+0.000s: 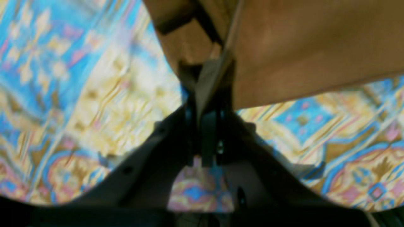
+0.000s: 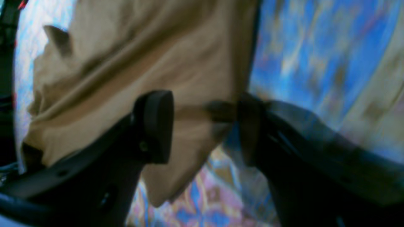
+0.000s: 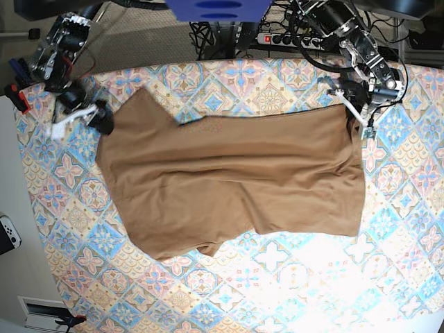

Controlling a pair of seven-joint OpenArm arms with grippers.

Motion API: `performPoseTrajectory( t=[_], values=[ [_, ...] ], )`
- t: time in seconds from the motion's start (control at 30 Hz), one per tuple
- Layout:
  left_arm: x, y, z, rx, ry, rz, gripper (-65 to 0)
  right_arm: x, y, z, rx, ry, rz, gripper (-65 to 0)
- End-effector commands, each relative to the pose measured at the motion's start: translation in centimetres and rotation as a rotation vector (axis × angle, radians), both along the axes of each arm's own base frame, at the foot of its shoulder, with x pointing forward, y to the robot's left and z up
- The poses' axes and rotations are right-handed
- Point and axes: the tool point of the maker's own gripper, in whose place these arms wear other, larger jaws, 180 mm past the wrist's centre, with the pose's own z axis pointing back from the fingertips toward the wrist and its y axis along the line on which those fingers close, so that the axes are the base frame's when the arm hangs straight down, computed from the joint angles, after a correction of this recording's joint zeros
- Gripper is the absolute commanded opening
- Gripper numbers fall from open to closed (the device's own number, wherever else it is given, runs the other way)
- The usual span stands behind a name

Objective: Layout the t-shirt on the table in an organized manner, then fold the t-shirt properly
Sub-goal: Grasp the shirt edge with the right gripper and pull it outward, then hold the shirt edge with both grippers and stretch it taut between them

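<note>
Base view looks straight down on the table (image 3: 229, 298), its cloth a run of blue, pink and cream diamond tiles, with the tan t-shirt (image 3: 229, 177) spread across the middle and reaching from nine o'clock to three o'clock. It lies mostly open but not squared: a ridge of wrinkles crosses its centre and the lower edge near six o'clock curls under. I judge the laying-out step is in hand, with no fold made yet.

The left gripper (image 3: 359, 114) sits at the cloth's two o'clock corner, and the right gripper (image 3: 89, 118) at the ten o'clock corner, just beside the fabric's edge.

Left wrist view settles what the overhead one cannot: the left gripper's (image 1: 210, 85) jaws are together, clamped on a thin edge of the t-shirt (image 1: 315, 47), which hangs clear above the patterned table (image 1: 79, 94). Right wrist view shows the right gripper (image 2: 202, 123) with jaws apart, one pad lying over the t-shirt (image 2: 151, 50) and the other at its edge, cloth in the gap between them but not pinched; the table (image 2: 315, 56) blurs past behind.

Next, by my reckoning, the right jaws need to close on that edge so both arms can draw the cloth taut and lay it flat. Only the base view shows the garment's whole outline and how much smoothing remains.
</note>
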Motion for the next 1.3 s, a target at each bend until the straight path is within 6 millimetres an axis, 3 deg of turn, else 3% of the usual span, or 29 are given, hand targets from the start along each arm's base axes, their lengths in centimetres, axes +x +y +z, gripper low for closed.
performPoseTrajectory(
  t=[0.0, 0.27, 0.5, 0.63, 0.93, 1.03, 1.13, 1.27],
  values=[
    [1.2, 0.4, 1.4, 0.021, -0.053, -0.004, -65.0, 0.9, -0.4, 0.9, 0.011, -0.048, -0.011, -33.8],
    [1.1, 0.4, 1.4, 0.023, -0.054, -0.005, -65.0, -0.1, -0.5, -0.5, 0.048, -0.008, -0.035, -33.8],
    [1.1, 0.3, 1.4, 0.023, -0.053, -0.004, -65.0, -2.6, 0.7, -1.6, 0.065, 0.044, -0.027, -33.8],
    [1.2, 0.3, 1.4, 0.022, -0.055, -0.004, -65.0, -4.4, 2.6, -2.4, 0.142, 0.064, -0.051, -33.8],
    [1.1, 0.2, 1.3, 0.019, -0.053, -0.004, -65.0, -4.1, 8.5, -3.2, 0.215, 0.091, 0.1, -33.8],
    [1.1, 0.3, 1.3, 0.022, -0.052, -0.004, -65.0, -4.0, 9.2, -3.1, 0.22, 0.09, 0.124, -34.0],
    [1.1, 0.4, 1.4, 0.023, -0.053, -0.003, -65.0, -4.0, 9.3, -3.1, 0.222, 0.088, 0.127, -41.8],
    [0.6, 0.9, 1.4, 0.059, -0.023, 0.004, -65.0, -4.2, 9.3, -3.1, 0.224, 0.096, 0.129, -65.0]
  ],
)
